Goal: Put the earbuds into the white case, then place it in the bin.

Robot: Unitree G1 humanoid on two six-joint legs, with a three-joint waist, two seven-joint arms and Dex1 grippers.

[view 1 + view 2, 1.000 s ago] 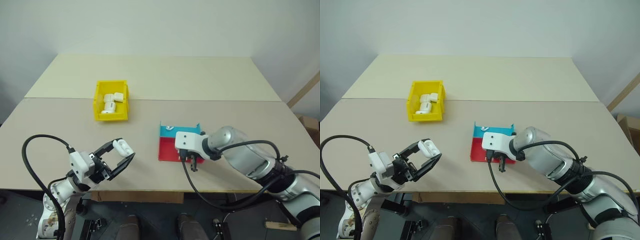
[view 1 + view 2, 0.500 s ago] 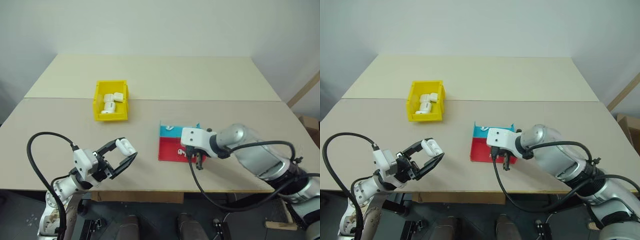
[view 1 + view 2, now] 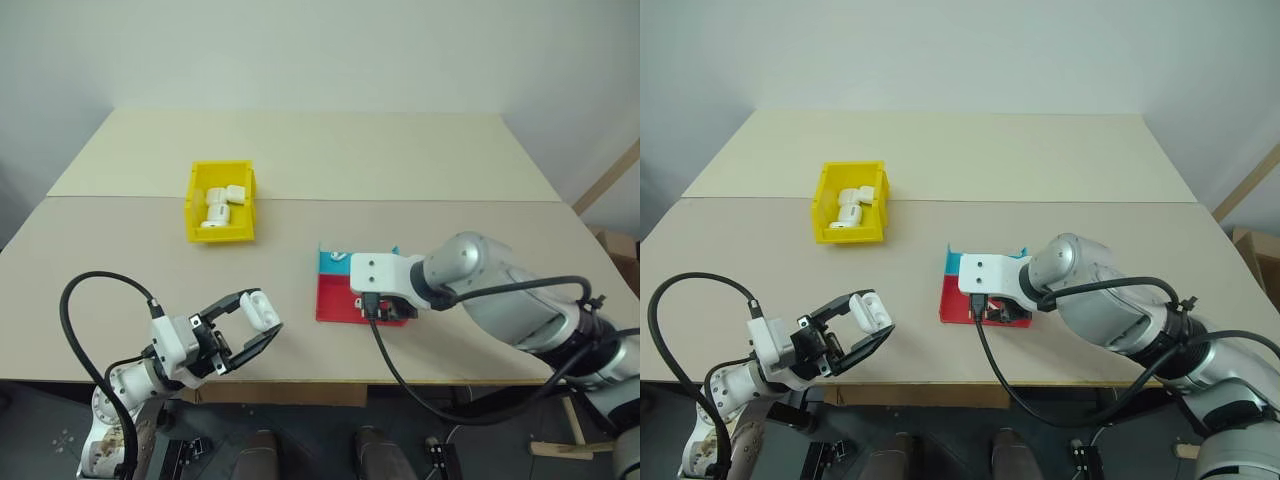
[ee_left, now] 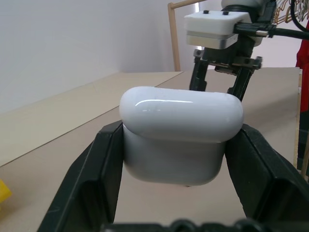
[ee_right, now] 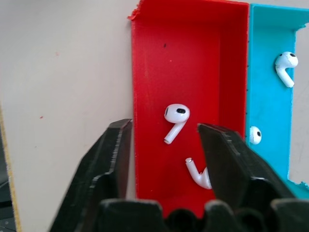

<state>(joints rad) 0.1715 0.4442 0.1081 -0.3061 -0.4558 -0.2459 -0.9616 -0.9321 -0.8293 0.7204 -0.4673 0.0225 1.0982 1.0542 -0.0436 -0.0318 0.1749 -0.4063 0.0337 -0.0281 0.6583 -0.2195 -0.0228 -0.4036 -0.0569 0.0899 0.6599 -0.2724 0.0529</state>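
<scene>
My left gripper [image 3: 252, 322] is shut on the white case [image 4: 181, 135], holding it with the lid open above the table's near edge. My right gripper [image 5: 166, 129] hangs open, pointing down over the red half of the tray [image 5: 149, 72]. Two earbuds [image 5: 176, 116] lie in the red half below its fingers, one between them and one [image 5: 198, 173] by the right finger. Two more earbuds [image 5: 285, 67] lie in the blue half. The yellow bin [image 3: 221, 233] stands at the far left of the table, away from both grippers.
The yellow bin holds several white cases [image 3: 218, 208]. The red-and-blue tray [image 3: 333, 300] sits near the table's front edge, right of centre. A seam [image 3: 450, 201] runs across the table behind the tray. Black cables loop from both wrists.
My right gripper was shut over the tray and now stands open, its hand a little higher. The left gripper keeps its hold on the case.
</scene>
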